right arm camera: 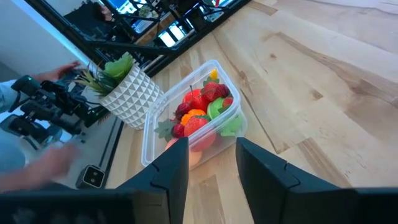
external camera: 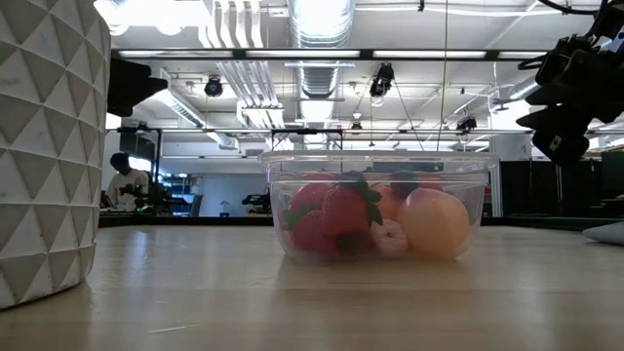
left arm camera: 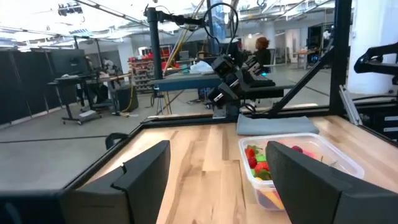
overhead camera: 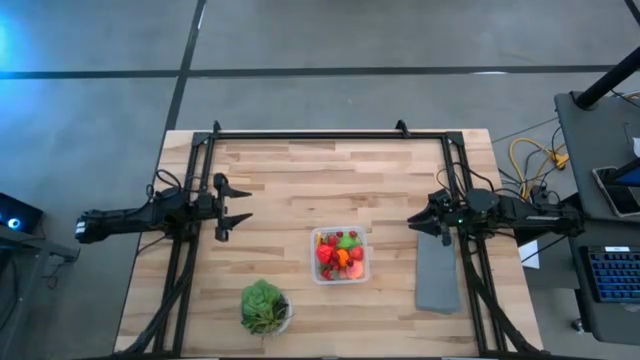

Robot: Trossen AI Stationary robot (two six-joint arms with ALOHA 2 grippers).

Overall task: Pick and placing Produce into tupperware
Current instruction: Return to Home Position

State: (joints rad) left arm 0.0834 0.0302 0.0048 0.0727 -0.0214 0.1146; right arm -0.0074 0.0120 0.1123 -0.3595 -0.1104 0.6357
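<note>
The clear tupperware sits on the wooden table, right of centre and toward the near edge. The produce fills it: red berries with orange, green and yellow pieces. In the low view the strawberries and a peach-coloured piece show through the tupperware wall. My left gripper hovers open over the table's left half, well away from the tupperware. My right gripper hovers mostly shut to the right of the tupperware and above it, touching nothing.
A leafy plant in a white patterned pot stands near the near edge, left of the tupperware. A flat grey slab lies below my right gripper. Bare wood spans the centre and far half. Black frame rails border the table.
</note>
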